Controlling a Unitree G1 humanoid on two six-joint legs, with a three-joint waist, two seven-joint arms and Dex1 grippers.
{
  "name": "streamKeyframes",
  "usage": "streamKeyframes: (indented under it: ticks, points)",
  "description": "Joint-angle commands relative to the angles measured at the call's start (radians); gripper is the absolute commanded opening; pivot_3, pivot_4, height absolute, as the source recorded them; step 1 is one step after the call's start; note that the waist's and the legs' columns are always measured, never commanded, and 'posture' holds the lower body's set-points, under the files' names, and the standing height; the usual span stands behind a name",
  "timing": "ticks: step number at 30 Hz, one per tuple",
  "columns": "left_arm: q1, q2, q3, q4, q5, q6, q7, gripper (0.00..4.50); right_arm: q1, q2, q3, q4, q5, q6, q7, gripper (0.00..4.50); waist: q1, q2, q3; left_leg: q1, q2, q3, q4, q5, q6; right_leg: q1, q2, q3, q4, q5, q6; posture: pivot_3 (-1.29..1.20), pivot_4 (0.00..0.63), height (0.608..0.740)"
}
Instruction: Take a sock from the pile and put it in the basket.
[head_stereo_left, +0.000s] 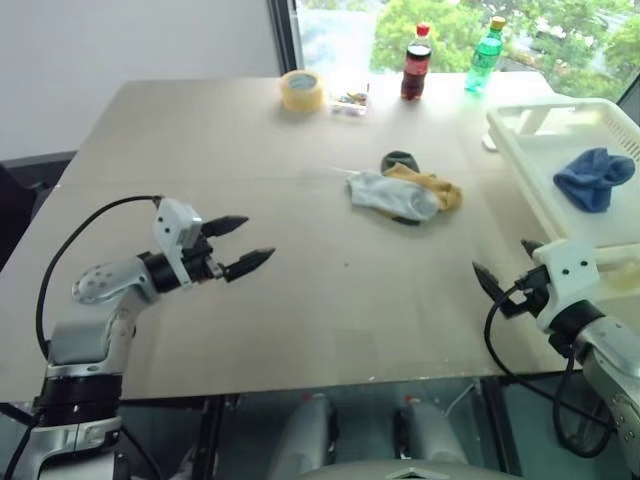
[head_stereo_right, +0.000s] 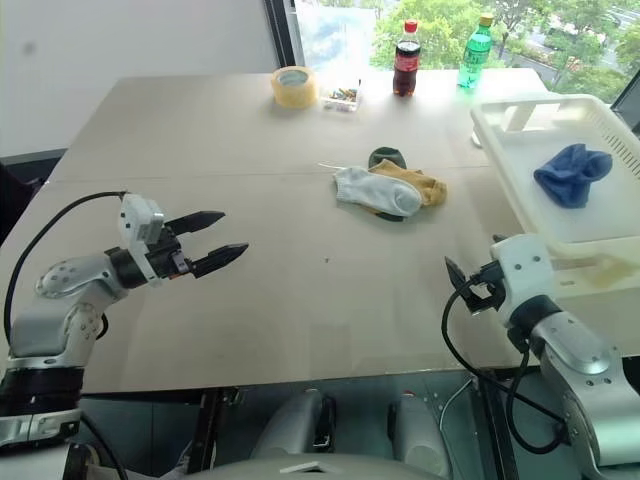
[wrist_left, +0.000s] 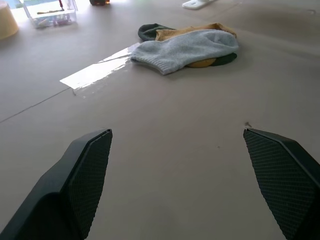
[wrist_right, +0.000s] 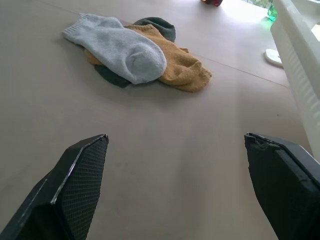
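3 socks make up the pile (head_stereo_left: 405, 192) near the middle of the table (head_stereo_left: 200, 130), a little toward its far edge: a light grey sock (wrist_right: 117, 47) lies on top, a mustard yellow sock (wrist_right: 182, 67) partly under it, and a dark sock (wrist_right: 157, 24) shows at the far side and beneath. 1 royal blue sock (head_stereo_left: 594, 178) lies bunched inside the white basket (head_stereo_left: 530, 170), which sits at the table's right edge. The left gripper (head_stereo_left: 240, 245) hangs above the table near the front left corner, its 2 black fingers spread wide and holding nothing. The right gripper (head_stereo_left: 505, 262) hangs by the front right corner, just beside the basket's near end, jaws likewise apart and empty. Both stand well apart from the pile. Along the far edge sit a roll of tape (head_stereo_left: 302, 90), a small clear box (head_stereo_left: 350, 100), a dark cola bottle (head_stereo_left: 416, 63) and a green bottle (head_stereo_left: 483, 55).
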Motion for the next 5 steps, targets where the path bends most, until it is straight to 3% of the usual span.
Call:
streamKeyframes:
  ticks: [1, 5]
  points:
    - [0.045, 0.035, 0.056, -0.071, -0.035, 0.022, -0.011, 4.50, -0.003, 0.007, -0.023, -0.051, -0.022, -0.020, -0.019, 4.47, -0.002, 0.000, 0.000, 0.000, 0.000, 0.000, 0.000, 0.000, -0.001, 0.000, 0.000, 0.000, 0.000, 0.000, 0.000, 0.00, 0.150, 0.740]
    - [0.076, 0.041, 0.065, -0.107, -0.046, 0.038, -0.011, 4.50, -0.022, 0.011, -0.030, -0.044, -0.039, -0.030, -0.031, 4.47, 0.000, 0.000, 0.000, -0.001, 0.000, 0.000, 0.000, 0.000, -0.001, 0.000, 0.000, 0.000, -0.001, 0.000, 0.000, 0.00, 0.150, 0.740]
